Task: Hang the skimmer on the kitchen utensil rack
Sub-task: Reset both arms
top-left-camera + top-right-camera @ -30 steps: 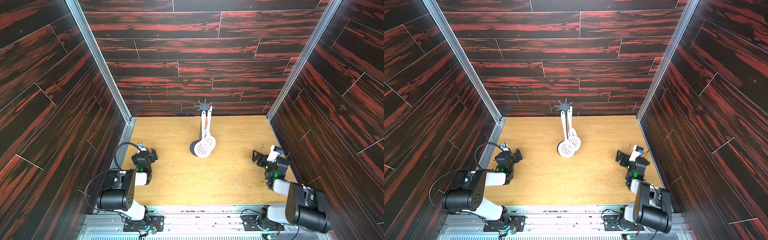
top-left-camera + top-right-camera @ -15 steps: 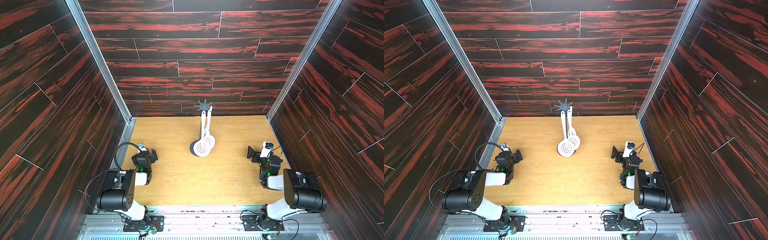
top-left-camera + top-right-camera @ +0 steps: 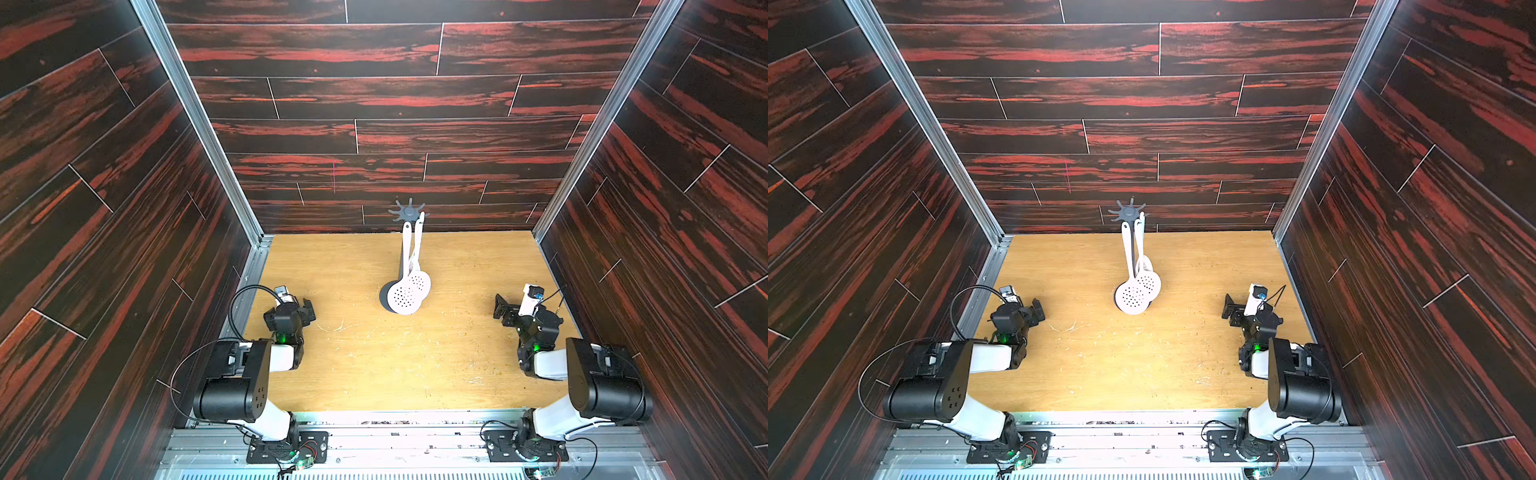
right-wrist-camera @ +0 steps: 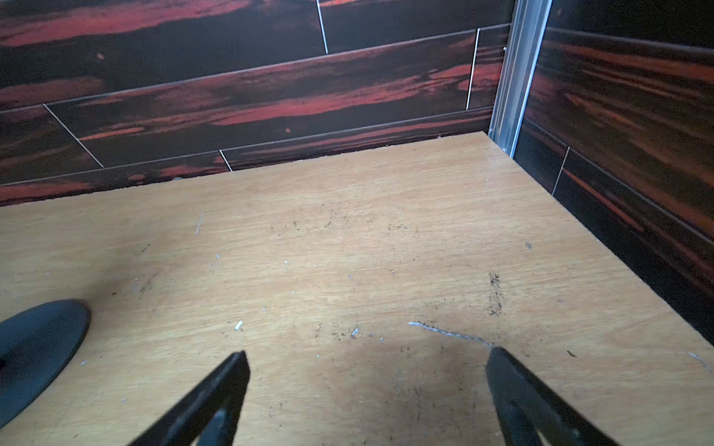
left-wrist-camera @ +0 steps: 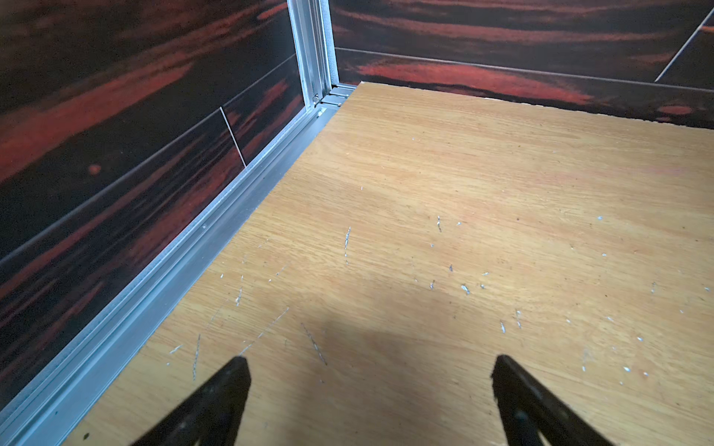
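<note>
While the worktop [image 3: 374, 365] lies mostly bare, the rack [image 3: 409, 212] stands toward its far edge. A white skimmer [image 3: 402, 297] and a second skimmer [image 3: 420, 281] hang from its crown hooks, bowls overlapping down by the base, so I judge the hanging done. My left arm [image 3: 286, 322] and right arm [image 3: 536, 328] sit well apart from it, jaws spread wide and holding nothing. A careless sweep into the thin pole could rock the stand and slip a handle off its short hook. I can read no writing anywhere.

Hanging skimmers [image 3: 402, 296] cover most of the kitchen utensil rack [image 3: 409, 212] pole and base; which hooks hold them is too small to tell.
</note>
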You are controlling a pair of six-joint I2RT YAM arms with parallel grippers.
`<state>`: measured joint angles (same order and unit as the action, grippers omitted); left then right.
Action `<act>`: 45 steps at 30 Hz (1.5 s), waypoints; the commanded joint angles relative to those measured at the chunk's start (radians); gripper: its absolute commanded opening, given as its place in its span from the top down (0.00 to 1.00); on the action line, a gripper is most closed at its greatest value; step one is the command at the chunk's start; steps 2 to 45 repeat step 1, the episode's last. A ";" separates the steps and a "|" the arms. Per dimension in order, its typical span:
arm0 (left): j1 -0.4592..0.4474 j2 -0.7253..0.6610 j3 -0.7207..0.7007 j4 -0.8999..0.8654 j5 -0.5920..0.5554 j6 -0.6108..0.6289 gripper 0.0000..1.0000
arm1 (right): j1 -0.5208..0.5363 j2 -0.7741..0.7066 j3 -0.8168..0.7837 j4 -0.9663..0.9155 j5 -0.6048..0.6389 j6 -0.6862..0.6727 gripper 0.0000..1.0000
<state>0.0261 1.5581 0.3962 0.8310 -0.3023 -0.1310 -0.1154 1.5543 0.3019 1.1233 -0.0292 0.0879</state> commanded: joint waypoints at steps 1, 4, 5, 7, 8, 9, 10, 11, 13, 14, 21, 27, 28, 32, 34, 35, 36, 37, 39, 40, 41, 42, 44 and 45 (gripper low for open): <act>0.000 -0.024 0.015 0.002 0.000 0.008 0.00 | 0.008 0.009 0.016 -0.006 0.015 -0.013 0.01; 0.000 -0.024 0.015 0.002 0.000 0.008 0.00 | 0.008 0.009 0.016 -0.006 0.015 -0.013 0.01; 0.000 -0.024 0.015 0.002 0.000 0.008 0.00 | 0.008 0.009 0.016 -0.006 0.015 -0.013 0.01; 0.000 -0.024 0.015 0.002 0.000 0.008 0.00 | 0.008 0.009 0.016 -0.006 0.015 -0.013 0.01; 0.000 -0.024 0.015 0.002 0.000 0.008 0.00 | 0.008 0.009 0.016 -0.006 0.015 -0.013 0.01; 0.000 -0.024 0.015 0.002 0.000 0.008 0.00 | 0.008 0.009 0.016 -0.006 0.015 -0.013 0.01; 0.000 -0.024 0.015 0.002 0.000 0.008 0.00 | 0.008 0.009 0.016 -0.006 0.015 -0.013 0.01; 0.000 -0.024 0.015 0.002 0.000 0.008 0.00 | 0.008 0.009 0.016 -0.006 0.015 -0.013 0.01; 0.000 -0.024 0.015 0.002 0.000 0.008 0.00 | 0.008 0.009 0.016 -0.006 0.015 -0.013 0.01; 0.000 -0.024 0.015 0.002 0.000 0.008 0.00 | 0.008 0.009 0.016 -0.006 0.015 -0.013 0.01; 0.000 -0.024 0.015 0.002 0.000 0.008 0.00 | 0.008 0.009 0.016 -0.006 0.015 -0.013 0.01; 0.000 -0.024 0.015 0.002 0.000 0.008 0.00 | 0.008 0.009 0.016 -0.006 0.015 -0.013 0.01; 0.000 -0.024 0.015 0.002 0.000 0.008 0.00 | 0.008 0.009 0.016 -0.006 0.015 -0.013 0.01; 0.000 -0.024 0.015 0.002 0.000 0.008 0.00 | 0.008 0.009 0.016 -0.006 0.015 -0.013 0.01; 0.000 -0.024 0.015 0.002 0.000 0.008 0.00 | 0.008 0.009 0.016 -0.006 0.015 -0.013 0.01; 0.000 -0.024 0.015 0.002 0.000 0.008 0.00 | 0.008 0.009 0.016 -0.006 0.015 -0.013 0.01; 0.000 -0.024 0.015 0.002 0.000 0.008 0.00 | 0.008 0.009 0.016 -0.006 0.015 -0.013 0.01; 0.000 -0.024 0.015 0.002 0.000 0.008 0.00 | 0.008 0.009 0.016 -0.006 0.015 -0.013 0.01; 0.000 -0.024 0.015 0.002 0.000 0.008 0.00 | 0.008 0.009 0.016 -0.006 0.015 -0.013 0.01; 0.000 -0.024 0.015 0.002 0.000 0.008 0.00 | 0.008 0.009 0.016 -0.006 0.015 -0.013 0.01; 0.000 -0.024 0.015 0.002 0.000 0.008 0.00 | 0.008 0.009 0.016 -0.006 0.015 -0.013 0.01; 0.000 -0.024 0.015 0.002 0.000 0.008 0.00 | 0.008 0.009 0.016 -0.006 0.015 -0.013 0.01; 0.000 -0.024 0.015 0.002 0.000 0.008 0.00 | 0.008 0.009 0.016 -0.006 0.015 -0.013 0.01; 0.000 -0.024 0.015 0.002 0.000 0.008 0.00 | 0.008 0.009 0.016 -0.006 0.015 -0.013 0.01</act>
